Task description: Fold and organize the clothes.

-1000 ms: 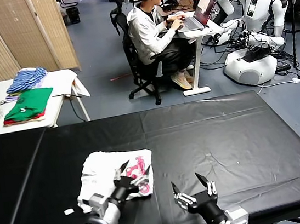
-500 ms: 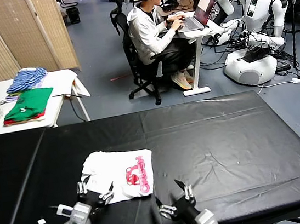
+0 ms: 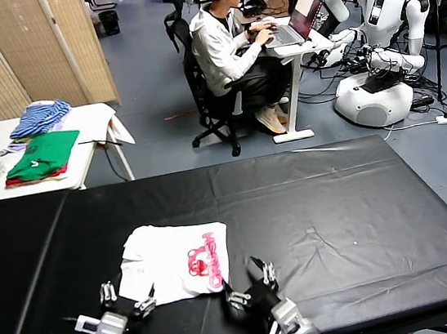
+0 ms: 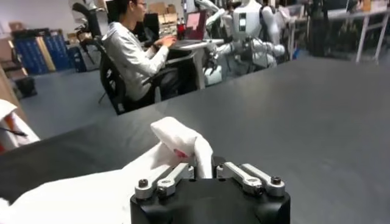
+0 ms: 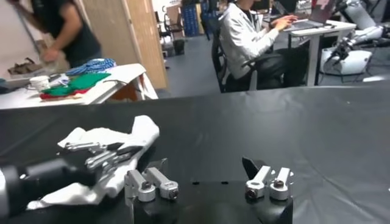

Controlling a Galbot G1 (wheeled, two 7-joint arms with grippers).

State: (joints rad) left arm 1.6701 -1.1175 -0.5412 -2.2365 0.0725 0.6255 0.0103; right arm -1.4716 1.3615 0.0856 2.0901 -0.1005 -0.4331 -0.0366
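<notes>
The white T-shirt [image 3: 174, 261] lies folded into a rough square on the black table [image 3: 337, 218], pink-red print facing up, edges a little uneven. It is just ahead of the left gripper [image 3: 126, 302], whose jaws stand apart, empty. The right gripper [image 3: 248, 289], jaws also apart, sits beside its near corner.

Even, bright indoor light; soft sheen on black table [image 3: 337, 218]; wrist-view backgrounds blurred
</notes>
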